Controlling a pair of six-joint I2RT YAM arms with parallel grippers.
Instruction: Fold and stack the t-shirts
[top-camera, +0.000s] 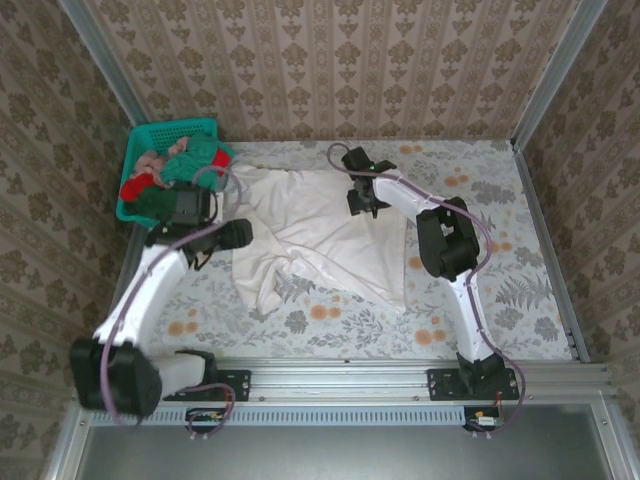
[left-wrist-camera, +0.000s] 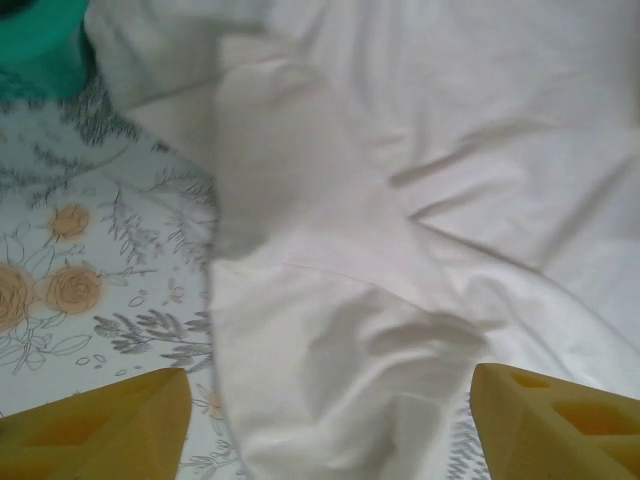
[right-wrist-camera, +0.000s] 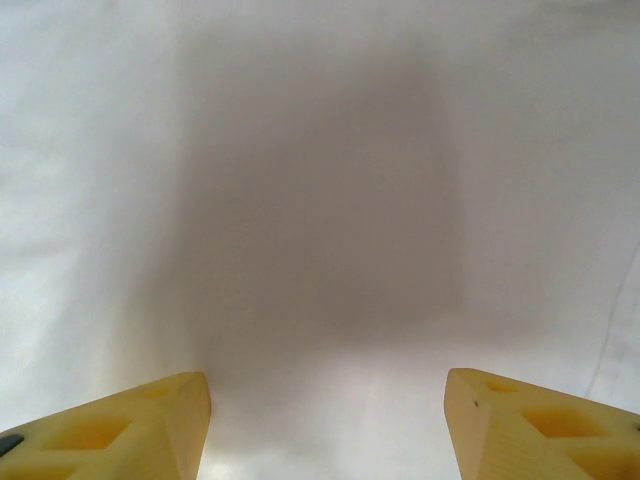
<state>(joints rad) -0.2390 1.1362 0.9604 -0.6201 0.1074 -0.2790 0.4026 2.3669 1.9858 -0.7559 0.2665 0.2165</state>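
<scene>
1. The left arm (top-camera: 150, 285) rises from its base at the near left corner. Its white forearm slants away across the desk (top-camera: 500, 290), and its wrist ends just beside the near right corner of the teal basket (top-camera: 133, 150), at the left edge of the white t-shirt (top-camera: 320, 230).
2. In the left wrist view the left jaws stand wide apart. The two yellow fingers (left-wrist-camera: 100, 430) sit at the bottom corners of that view and grip nothing. White cloth (left-wrist-camera: 400, 200) lies loose below and between them, with the flowered desk (left-wrist-camera: 80, 250) to one side and a corner of the basket (left-wrist-camera: 40, 40) at the upper left.
3. The right arm (top-camera: 465, 290) climbs from its base to a dark elbow. It then bends back toward the left, and its wrist ends over the far right part of the white t-shirt.
4. In the right wrist view the right jaws are also parted. The yellow fingers (right-wrist-camera: 110, 430) are well apart and hold nothing, with smooth white cloth (right-wrist-camera: 320, 200) beneath them carrying a soft shadow.
5. The white t-shirt is spread across the middle of the desk. It is mostly flat on the right, while the near left is bunched and creased, with a folded-over edge.
6. The other t-shirts (top-camera: 175, 175) are heaped in the basket at the far left corner. They show red, dark green, teal and pale pink, crumpled together and spilling over its rim toward the white one.
</scene>
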